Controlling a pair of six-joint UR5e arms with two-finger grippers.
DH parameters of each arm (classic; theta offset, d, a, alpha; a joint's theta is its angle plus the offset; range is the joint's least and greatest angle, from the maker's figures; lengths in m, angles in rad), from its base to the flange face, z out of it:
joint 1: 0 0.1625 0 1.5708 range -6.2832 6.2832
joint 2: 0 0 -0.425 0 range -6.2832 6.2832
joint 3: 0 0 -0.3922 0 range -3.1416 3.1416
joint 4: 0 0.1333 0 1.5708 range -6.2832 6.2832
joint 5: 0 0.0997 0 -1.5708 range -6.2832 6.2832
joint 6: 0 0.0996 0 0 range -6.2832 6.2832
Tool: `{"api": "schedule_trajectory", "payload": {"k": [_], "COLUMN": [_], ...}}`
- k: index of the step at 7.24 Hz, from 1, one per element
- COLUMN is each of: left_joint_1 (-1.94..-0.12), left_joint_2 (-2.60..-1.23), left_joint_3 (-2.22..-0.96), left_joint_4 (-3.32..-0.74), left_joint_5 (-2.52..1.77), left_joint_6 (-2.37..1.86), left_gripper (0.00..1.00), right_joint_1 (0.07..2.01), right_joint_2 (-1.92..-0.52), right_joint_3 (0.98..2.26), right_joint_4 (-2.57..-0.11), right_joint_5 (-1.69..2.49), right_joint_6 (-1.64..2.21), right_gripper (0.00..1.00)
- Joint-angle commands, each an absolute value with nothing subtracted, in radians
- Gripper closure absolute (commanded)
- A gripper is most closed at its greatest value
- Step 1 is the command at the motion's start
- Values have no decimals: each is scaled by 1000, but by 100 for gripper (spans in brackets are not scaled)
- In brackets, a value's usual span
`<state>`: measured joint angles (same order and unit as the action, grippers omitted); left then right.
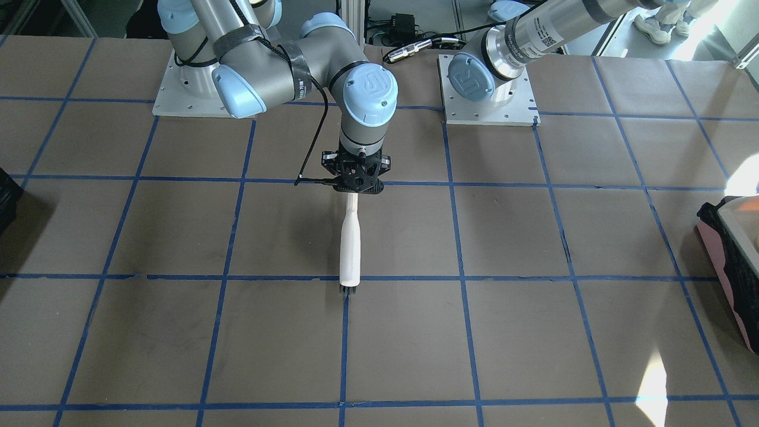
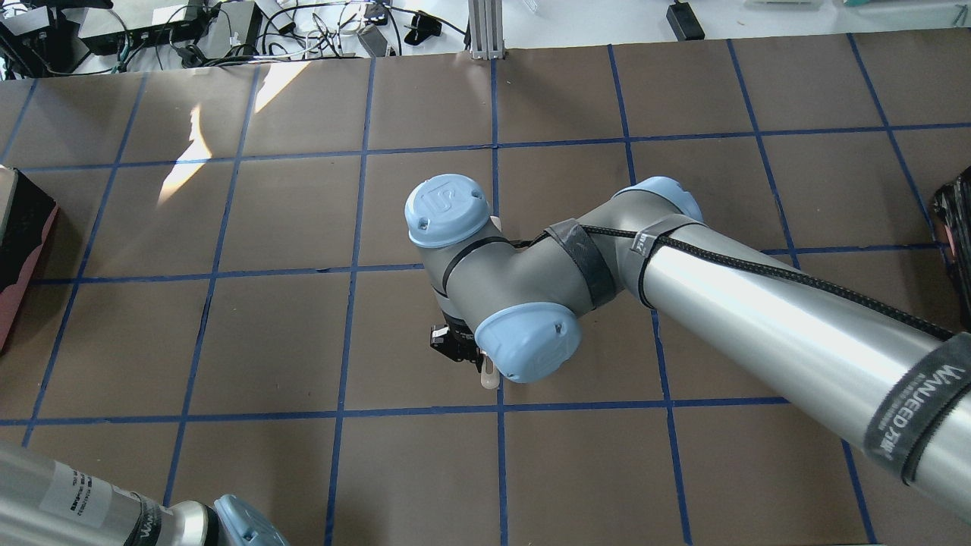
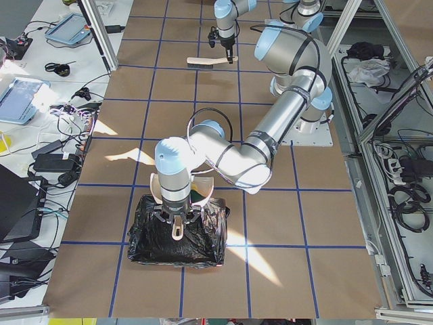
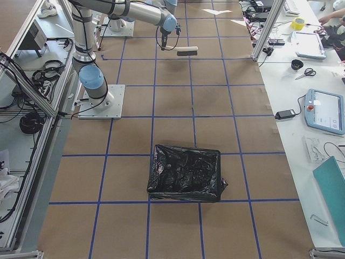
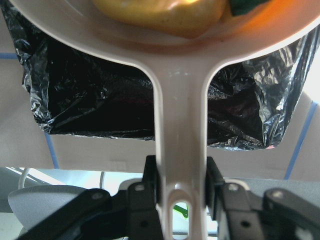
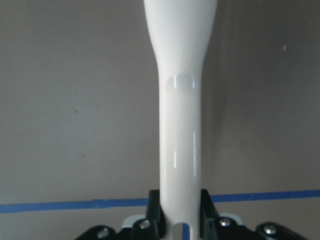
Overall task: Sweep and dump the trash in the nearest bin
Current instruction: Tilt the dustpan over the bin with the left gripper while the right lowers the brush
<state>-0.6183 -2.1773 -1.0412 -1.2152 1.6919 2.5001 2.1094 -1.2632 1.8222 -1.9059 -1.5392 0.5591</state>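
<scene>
Left gripper (image 5: 181, 182), its fingers (image 5: 150, 175) clamped on either side of the white dustpan's (image 5: 180, 115) handle, holds the pan in the air at the bin (image 3: 145, 233). The bin stands by the tabletop's (image 1: 178, 332) edge at the robot's left end, about midway across it. The grip sits low on the handle, near its hanging hole. That lets the scoop reach out ahead of the hand, so the wrist can tip it without the fingers going into the bag.

In the scoop lie the golden-brown lump (image 5: 160, 15) and, beside it, the green face of the sponge wedge (image 5: 245, 5); the pale curved piece I cannot make out. The pan looks close to level, which is why the trash rests in it. The dumping seems not yet done. The crinkly black bag (image 5: 90, 100) gapes wide underneath, so a tilt toward the scoop's lip should drop the load inside. That depends on the lip being over the opening and not past the rim, which these views leave uncertain.

Right gripper (image 1: 357, 178) is closed on the end of the white brush's (image 1: 350, 243) handle near the tabletop's middle, well apart from the bin, with the bristles toward the operators' edge. It looks parked out of the way, its sweeping part apparently over.
</scene>
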Motion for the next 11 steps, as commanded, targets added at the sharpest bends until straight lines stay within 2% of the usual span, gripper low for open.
{"api": "schedule_trajectory", "payload": {"k": [1,5,8,9,10,11], "left_joint_1": [-589,-565,-565,-565,-565,-566], "left_joint_2": [-2212,-2253,-2240,-2235,-2233,-2217], "left_joint_3": [-956,-890,-928,-989,-1067,-1118], "left_joint_4": [-1184,-990,-808,-705,-536,-485], "left_joint_5": [1690,1671,1660,1664,1663,1664], "left_joint_6": [2513,2511,2526,2548,2562,2583], "left_gripper": [100,100,100,100,100,100], "right_joint_1": [2106,2111,2118,2118,2118,2118], "right_joint_2": [-1287,-1351,-1350,-1348,-1344,-1342], "right_joint_3": [1841,1911,1914,1913,1913,1913], "right_joint_4": [-1875,-1878,-1876,-1879,-1882,-1885], "right_joint_5": [-1516,-1488,-1491,-1490,-1491,-1491], "right_joint_6": [554,534,534,534,534,534], "right_gripper": [100,100,100,89,69,57]}}
